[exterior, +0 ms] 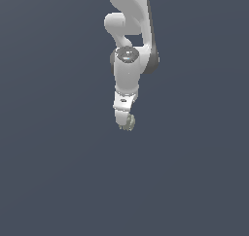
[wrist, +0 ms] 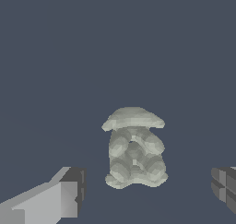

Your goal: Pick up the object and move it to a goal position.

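The object (wrist: 134,149) is a small pale grey-green lump with a knobbly, lobed body and a flatter cap-like part on one end. In the wrist view it lies between my gripper's (wrist: 147,186) two fingers, one pale grey finger (wrist: 64,195) on one side and the dark pad of the other finger (wrist: 225,185) at the frame edge. Floor shows on both sides of the lump, so the jaws stand open and apart from it. In the exterior view the white arm reaches down from above, with the gripper (exterior: 124,119) low around the object (exterior: 129,124), which peeks out by the fingertips.
A plain dark grey-blue floor (exterior: 58,172) fills both views. No other objects or edges show.
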`<state>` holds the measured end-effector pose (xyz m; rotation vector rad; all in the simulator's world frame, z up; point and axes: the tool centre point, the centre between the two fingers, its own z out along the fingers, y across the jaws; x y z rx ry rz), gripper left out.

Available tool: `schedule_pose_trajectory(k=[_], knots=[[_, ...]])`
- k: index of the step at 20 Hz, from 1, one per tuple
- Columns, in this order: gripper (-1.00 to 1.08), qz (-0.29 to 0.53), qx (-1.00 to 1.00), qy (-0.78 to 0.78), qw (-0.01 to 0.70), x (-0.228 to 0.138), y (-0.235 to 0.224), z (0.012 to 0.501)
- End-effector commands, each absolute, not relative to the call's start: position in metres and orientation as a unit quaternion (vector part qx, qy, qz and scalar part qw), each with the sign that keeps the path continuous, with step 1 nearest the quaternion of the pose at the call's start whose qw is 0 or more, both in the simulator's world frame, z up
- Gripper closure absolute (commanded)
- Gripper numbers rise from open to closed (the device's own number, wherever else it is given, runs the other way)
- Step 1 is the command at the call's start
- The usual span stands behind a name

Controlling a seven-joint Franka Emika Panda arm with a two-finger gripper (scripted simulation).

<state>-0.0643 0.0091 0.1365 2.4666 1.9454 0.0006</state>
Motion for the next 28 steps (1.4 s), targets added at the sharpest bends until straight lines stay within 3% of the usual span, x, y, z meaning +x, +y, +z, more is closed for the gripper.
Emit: schedule_pose_trajectory(k=[1, 11, 26, 27, 28], knots=[[-0.92, 0.000, 0.776, 0.631, 0.000, -0.066, 0.010, 0.136], [-0.92, 0.000, 0.769, 0.639, 0.000, -0.067, 0.011, 0.132], [-0.92, 0.000, 0.767, 0.641, 0.000, -0.068, 0.011, 0.085], [1.08, 0.000, 0.767, 0.641, 0.000, -0.068, 0.011, 0.085], [1.08, 0.000, 0.767, 0.641, 0.000, -0.068, 0.011, 0.085]])
